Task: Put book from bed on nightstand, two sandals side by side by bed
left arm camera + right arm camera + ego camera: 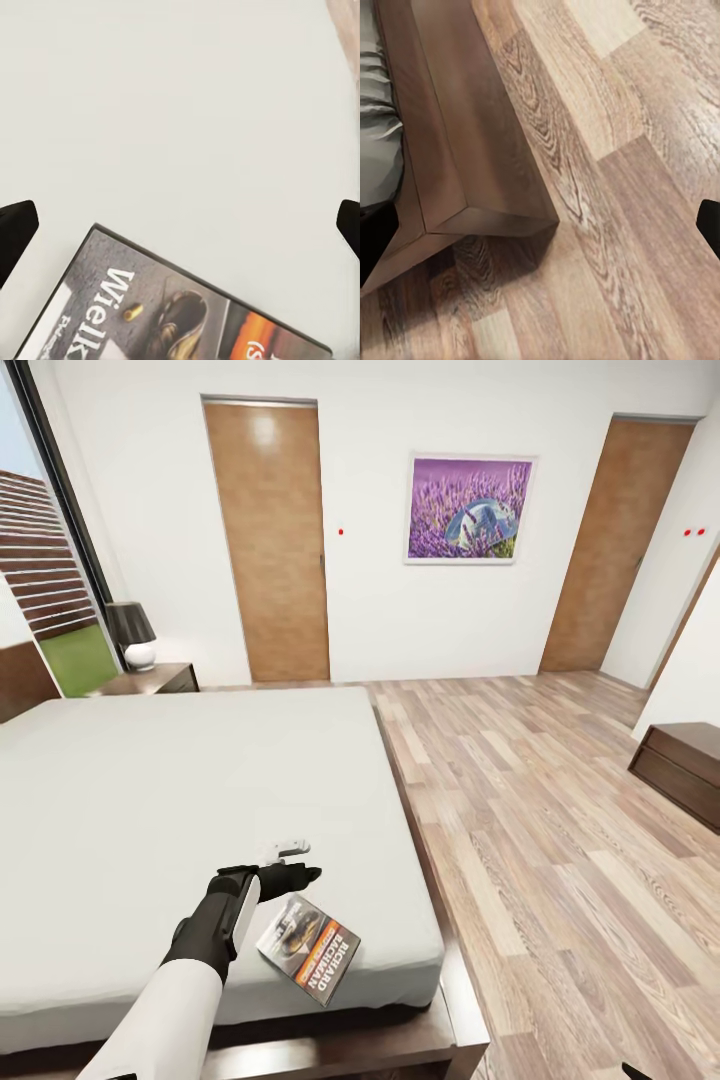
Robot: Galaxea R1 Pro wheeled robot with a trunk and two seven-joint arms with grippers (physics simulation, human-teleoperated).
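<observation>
— Book (309, 948) position?
— On the bed (180, 800), near right corner, flat on the mattress.
— Left end effector (290, 872)?
— Released, fingers spread, hovering just beside the book, not touching.
— Right?
— Also released, above floor (607, 187)

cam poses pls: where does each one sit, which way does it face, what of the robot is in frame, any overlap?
Head: high on the robot, facing forward and down over the bed, floor and far doors; left arm and left gripper in frame.
Left wrist: on the left arm, facing down at the mattress and book; dark fingers at both edges.
Right wrist: on the right arm, facing down at the bed frame corner and floor.
Shared: head and left wrist both see the book.
</observation>
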